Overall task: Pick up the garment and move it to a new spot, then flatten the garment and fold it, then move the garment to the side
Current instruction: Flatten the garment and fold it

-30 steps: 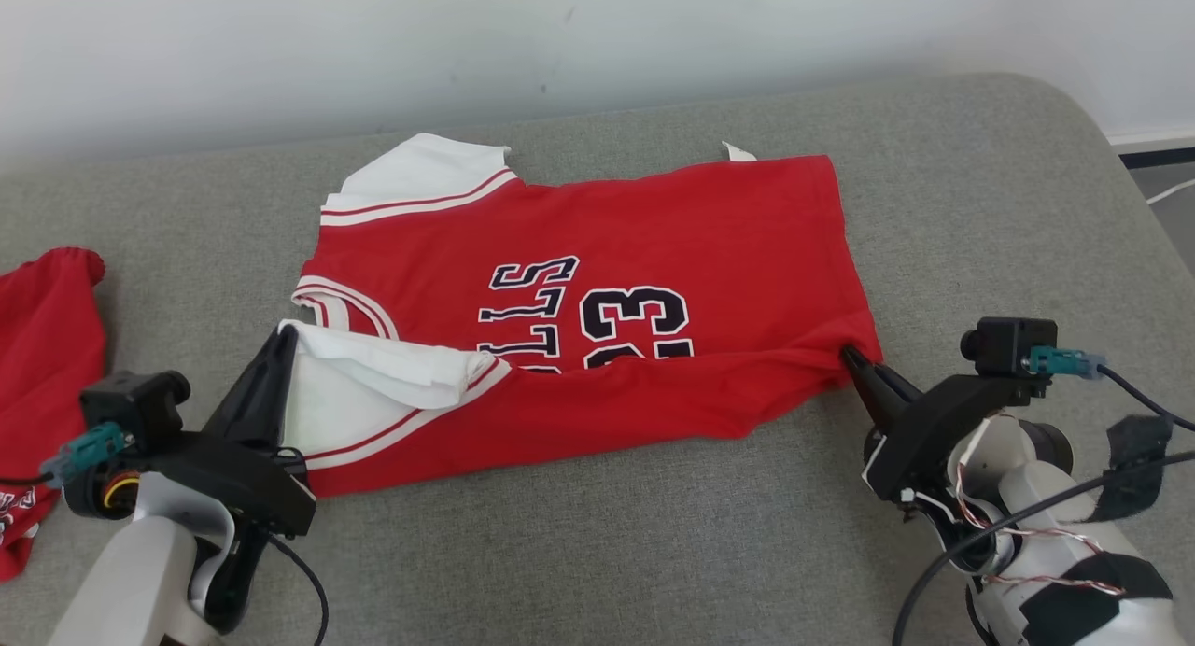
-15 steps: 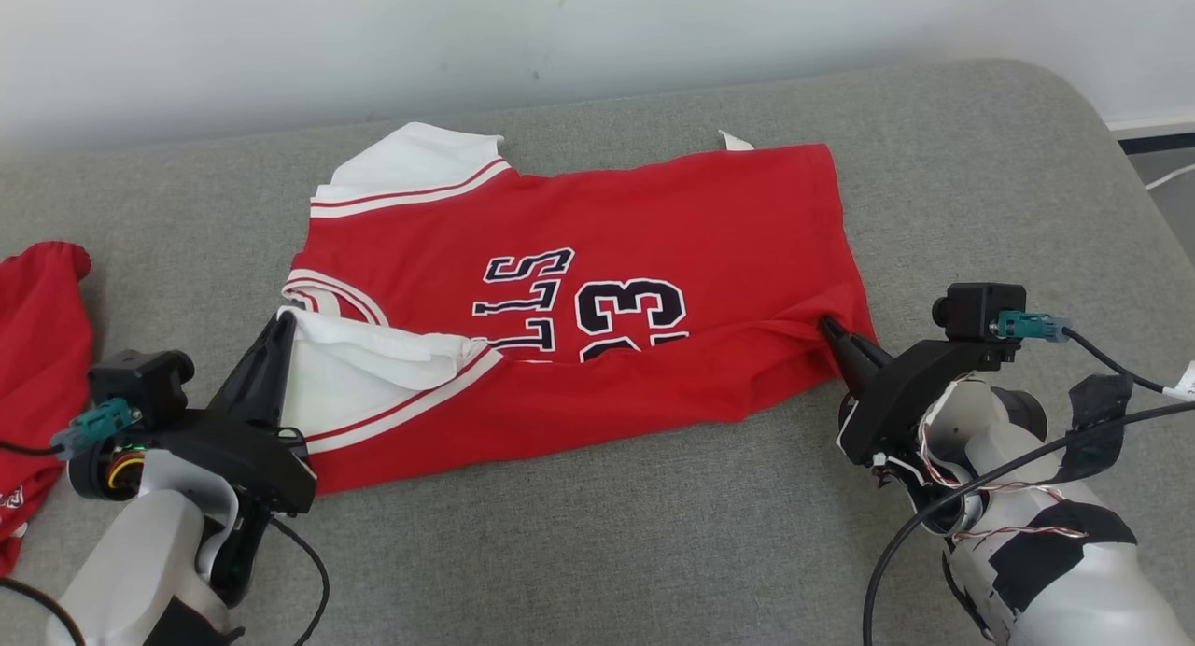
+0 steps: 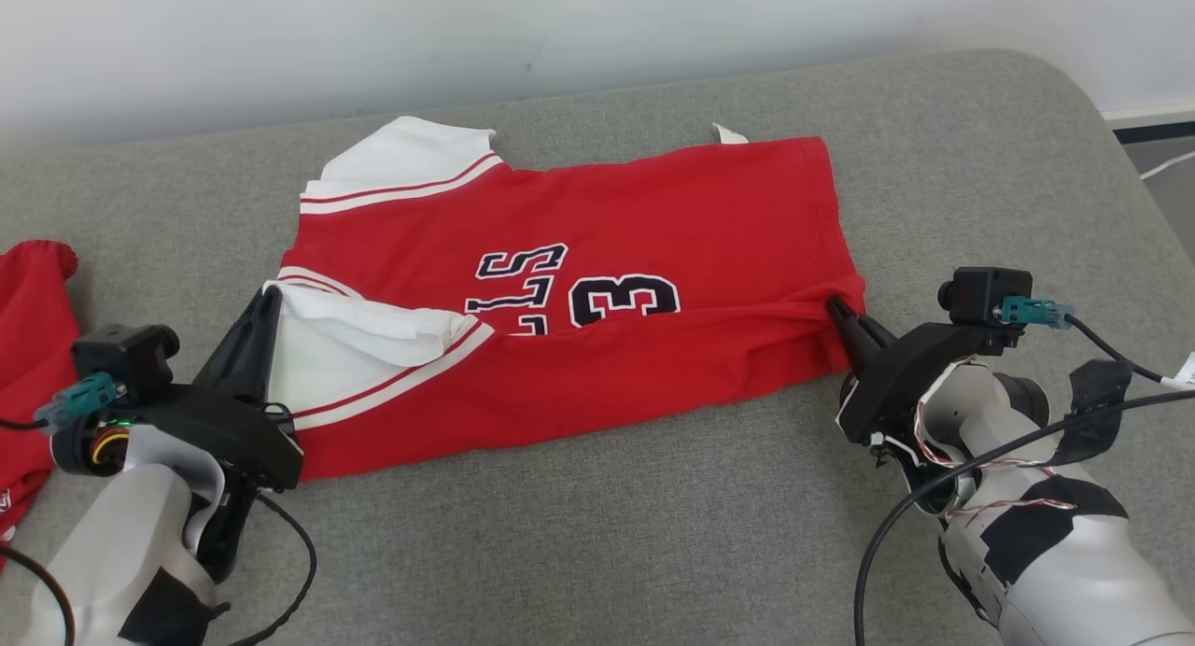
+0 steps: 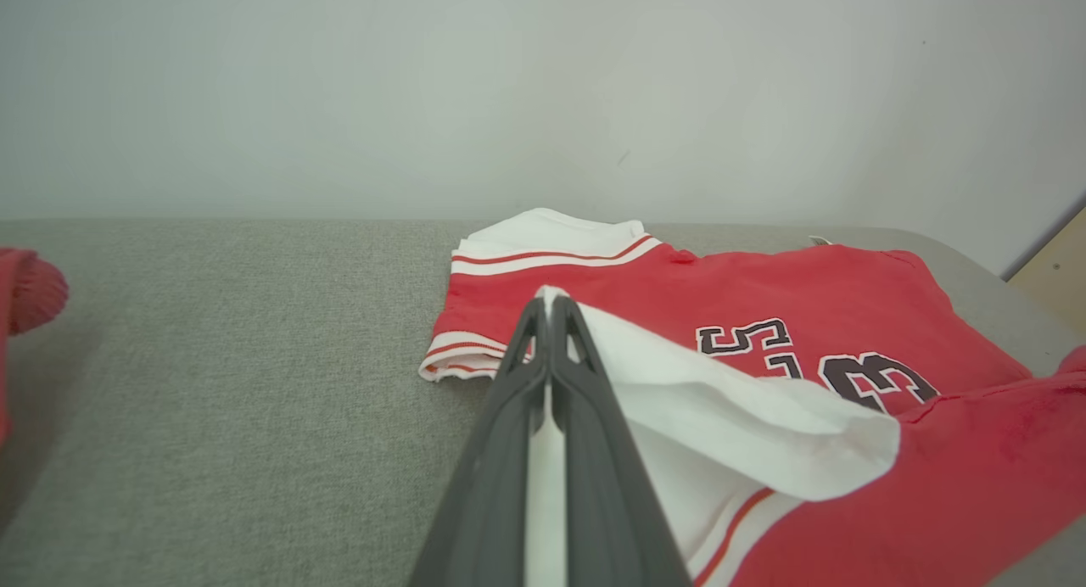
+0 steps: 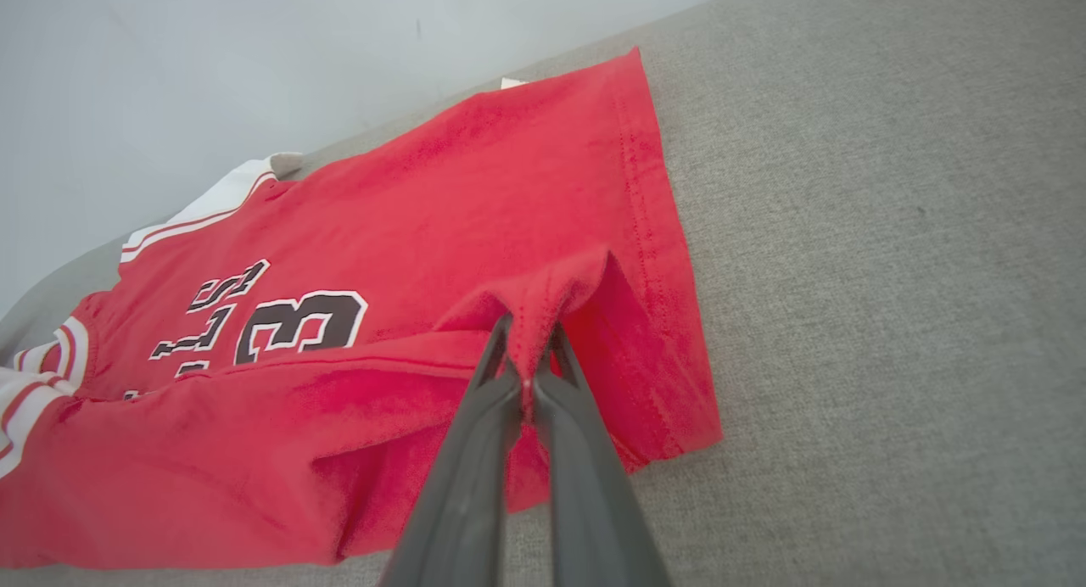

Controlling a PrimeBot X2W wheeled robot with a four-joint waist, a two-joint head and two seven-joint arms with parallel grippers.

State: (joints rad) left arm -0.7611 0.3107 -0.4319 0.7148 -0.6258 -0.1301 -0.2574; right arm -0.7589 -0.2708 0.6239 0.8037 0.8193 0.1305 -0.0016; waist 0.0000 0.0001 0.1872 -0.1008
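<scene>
The red basketball jersey (image 3: 653, 217) lies in the middle of the grey cushion (image 3: 597, 534), with its near edge folded over the printed number. The left gripper (image 3: 269, 299) is pressed together on the white sleeve (image 3: 364, 343). The right gripper (image 3: 834, 306) pinches the jersey's red hem corner.

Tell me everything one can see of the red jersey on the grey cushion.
The red jersey looks like soft knit fabric, with white sleeves trimmed in red stripes and dark, white-edged lettering and a 23. It lies sideways on the grey cushion, collar toward the robot's left. Its near edge is folded over the body, hiding part of the print. The left gripper pinches the near sleeve, the right gripper the hem.
</scene>
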